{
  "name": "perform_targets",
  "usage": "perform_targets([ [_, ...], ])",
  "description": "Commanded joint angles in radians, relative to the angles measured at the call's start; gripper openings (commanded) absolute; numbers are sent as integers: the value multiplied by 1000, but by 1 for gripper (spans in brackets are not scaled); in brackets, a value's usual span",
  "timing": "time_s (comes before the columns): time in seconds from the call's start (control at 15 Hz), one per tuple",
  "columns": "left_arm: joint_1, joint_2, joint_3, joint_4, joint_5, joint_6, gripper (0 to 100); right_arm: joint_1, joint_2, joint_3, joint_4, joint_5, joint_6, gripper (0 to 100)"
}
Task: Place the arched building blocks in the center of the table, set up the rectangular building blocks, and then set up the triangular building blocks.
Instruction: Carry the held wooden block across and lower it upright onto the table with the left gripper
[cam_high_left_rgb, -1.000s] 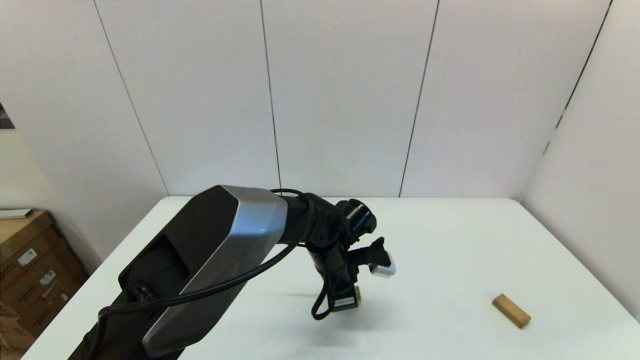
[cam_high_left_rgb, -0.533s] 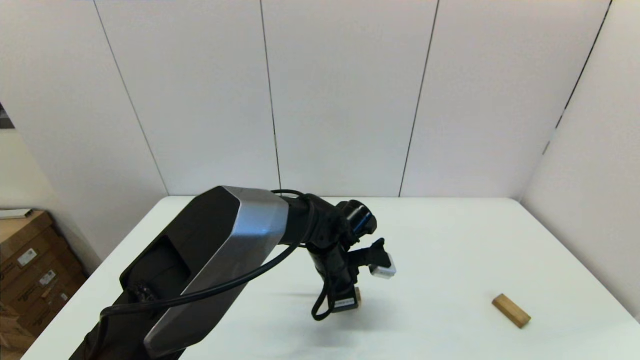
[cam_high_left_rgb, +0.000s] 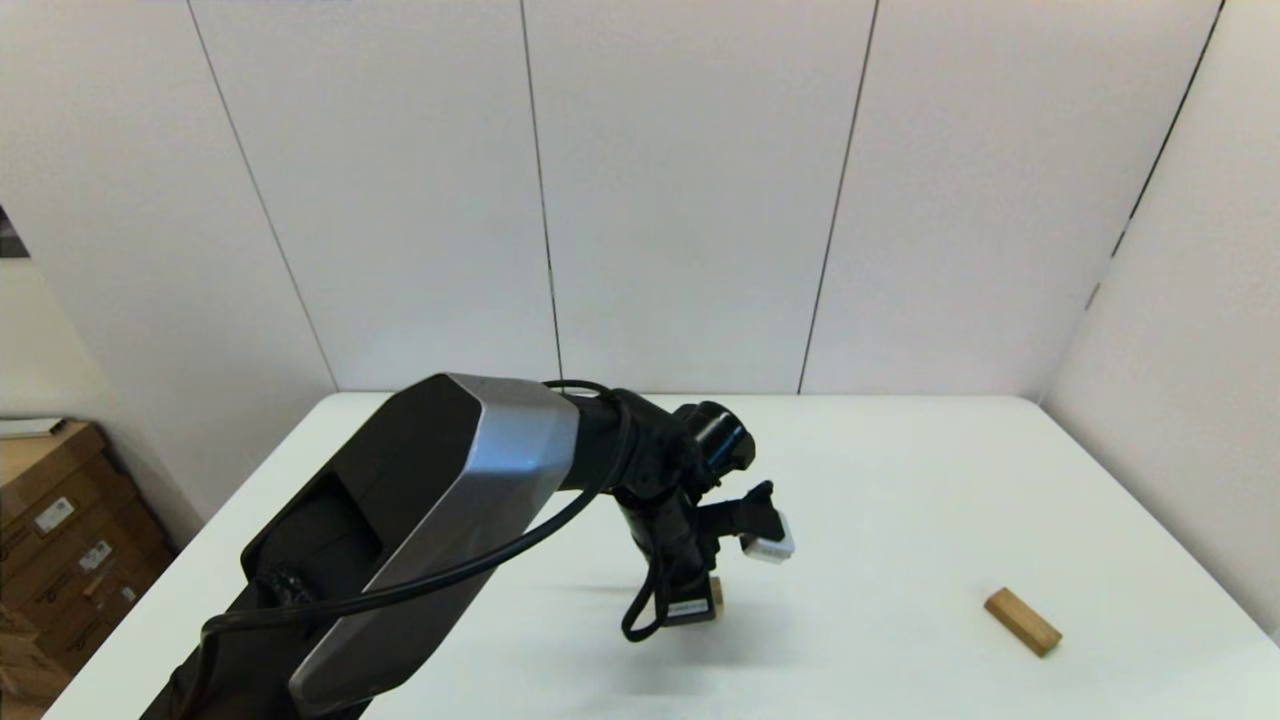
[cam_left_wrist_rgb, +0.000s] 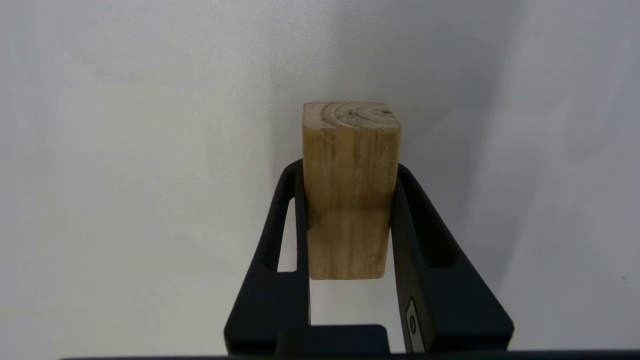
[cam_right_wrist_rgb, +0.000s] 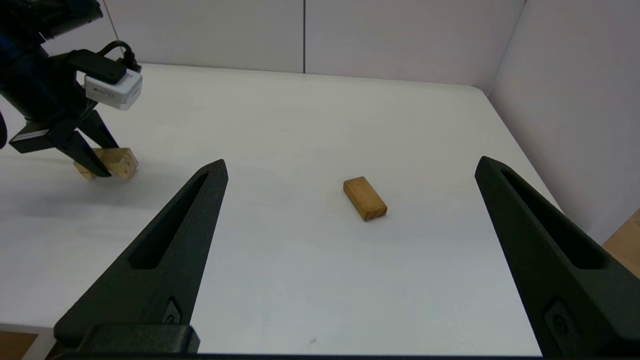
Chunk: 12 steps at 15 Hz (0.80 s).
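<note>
The arched building block (cam_left_wrist_rgb: 350, 190), a chunky light-wood piece, sits between the fingers of my left gripper (cam_left_wrist_rgb: 348, 171), which is shut on its two sides. In the head view the left gripper (cam_high_left_rgb: 692, 603) points down near the middle of the table (cam_high_left_rgb: 900, 480), and only a corner of the arched block (cam_high_left_rgb: 716, 596) shows. It looks level with the tabletop. The rectangular building block (cam_high_left_rgb: 1022, 621), a tan bar, lies flat at the right front. My right gripper (cam_right_wrist_rgb: 351, 164) is open and points level, with the bar (cam_right_wrist_rgb: 365, 198) ahead of it. The triangular building block is out of view.
White walls close off the table at the back and the right. Cardboard boxes (cam_high_left_rgb: 60, 530) stand on the floor past the table's left edge. My left arm's big silver-and-black link (cam_high_left_rgb: 420, 530) covers the left front of the table in the head view.
My left gripper has held still with the arched block in its grip. The tan bar has not moved.
</note>
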Motion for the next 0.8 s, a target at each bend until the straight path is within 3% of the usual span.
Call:
perform_targets([
  [0.07,-1,0,0,6,9,8,0,0,0,2,0,0,-1,100],
  [0.8,-1,7,0,7,20,8,0,0,0,2,0,0,-1,100],
])
